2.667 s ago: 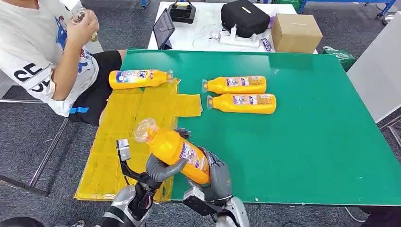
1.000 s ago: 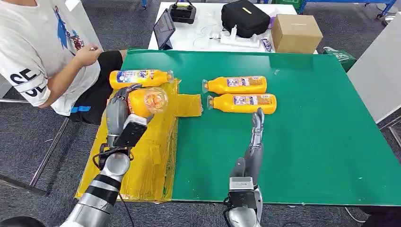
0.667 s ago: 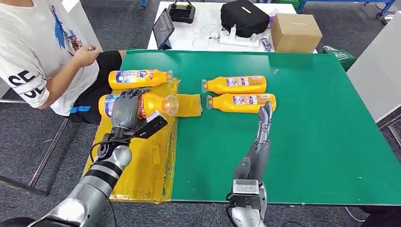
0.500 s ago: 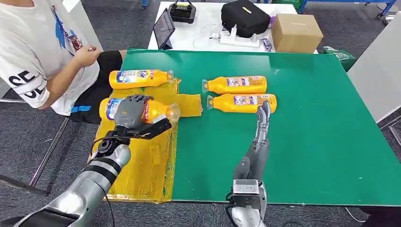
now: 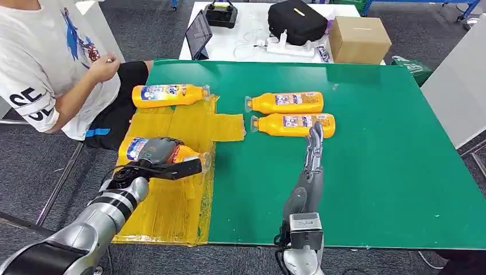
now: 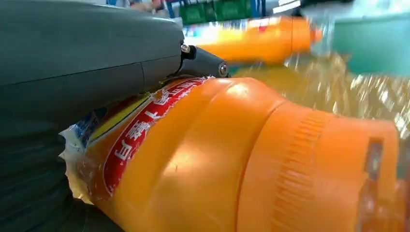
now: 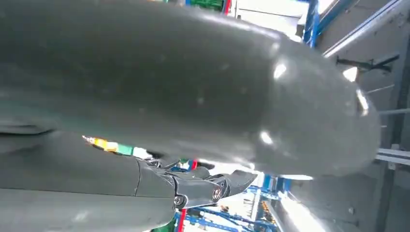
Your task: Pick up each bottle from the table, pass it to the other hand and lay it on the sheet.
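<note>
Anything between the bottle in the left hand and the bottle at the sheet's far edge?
Head view: only bare yellow sheet separates held bottle from far bottle.

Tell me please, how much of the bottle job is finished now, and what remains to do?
Done: one bottle lies at the far edge of the yellow sheet. In hand: the left hand grips a second bottle, low over the sheet. Left: two bottles lie on the green table; the right hand is held up high over the table, holding nothing.
</note>
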Robot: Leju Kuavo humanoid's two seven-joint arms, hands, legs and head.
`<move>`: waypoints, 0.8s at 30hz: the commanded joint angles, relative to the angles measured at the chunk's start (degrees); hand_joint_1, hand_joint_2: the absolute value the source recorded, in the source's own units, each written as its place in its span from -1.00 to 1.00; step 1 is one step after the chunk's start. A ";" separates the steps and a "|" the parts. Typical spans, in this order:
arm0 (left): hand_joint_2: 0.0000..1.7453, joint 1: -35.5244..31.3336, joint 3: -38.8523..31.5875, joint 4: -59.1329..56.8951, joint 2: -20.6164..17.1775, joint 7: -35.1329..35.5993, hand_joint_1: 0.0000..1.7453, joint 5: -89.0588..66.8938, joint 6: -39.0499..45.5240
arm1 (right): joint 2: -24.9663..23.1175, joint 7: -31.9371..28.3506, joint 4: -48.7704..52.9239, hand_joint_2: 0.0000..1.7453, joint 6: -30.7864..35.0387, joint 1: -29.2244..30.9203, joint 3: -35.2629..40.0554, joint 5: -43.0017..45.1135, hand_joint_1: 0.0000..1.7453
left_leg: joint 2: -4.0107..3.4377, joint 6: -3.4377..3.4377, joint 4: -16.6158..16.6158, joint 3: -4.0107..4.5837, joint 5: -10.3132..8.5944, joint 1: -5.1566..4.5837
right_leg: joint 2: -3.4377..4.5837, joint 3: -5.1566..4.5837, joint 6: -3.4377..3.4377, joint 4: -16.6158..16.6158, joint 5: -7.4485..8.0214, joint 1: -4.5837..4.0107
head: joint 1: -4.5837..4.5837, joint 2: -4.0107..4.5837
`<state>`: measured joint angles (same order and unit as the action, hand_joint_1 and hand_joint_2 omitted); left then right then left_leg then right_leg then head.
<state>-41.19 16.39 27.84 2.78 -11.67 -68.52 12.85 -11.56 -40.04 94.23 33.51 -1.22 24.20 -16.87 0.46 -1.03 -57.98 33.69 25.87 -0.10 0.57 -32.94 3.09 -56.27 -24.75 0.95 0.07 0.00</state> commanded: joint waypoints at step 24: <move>-1.00 1.49 -2.48 -4.95 -2.28 -13.54 -1.00 16.66 -20.25 | -0.71 0.04 -13.87 -1.00 -4.69 4.28 -4.39 3.01 -1.00 | -0.12 0.06 0.10 -0.35 -0.01 0.04 | 0.07 0.36 -0.10 0.11 0.07 -0.05 | 0.00 0.00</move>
<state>-41.81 14.89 25.24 1.86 -22.09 -55.81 -2.44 -12.55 -40.04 86.71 28.79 0.05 21.31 -14.93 0.55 -1.02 -57.97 33.47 25.87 -0.10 0.49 -32.65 3.08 -56.27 -24.75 0.96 0.07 0.00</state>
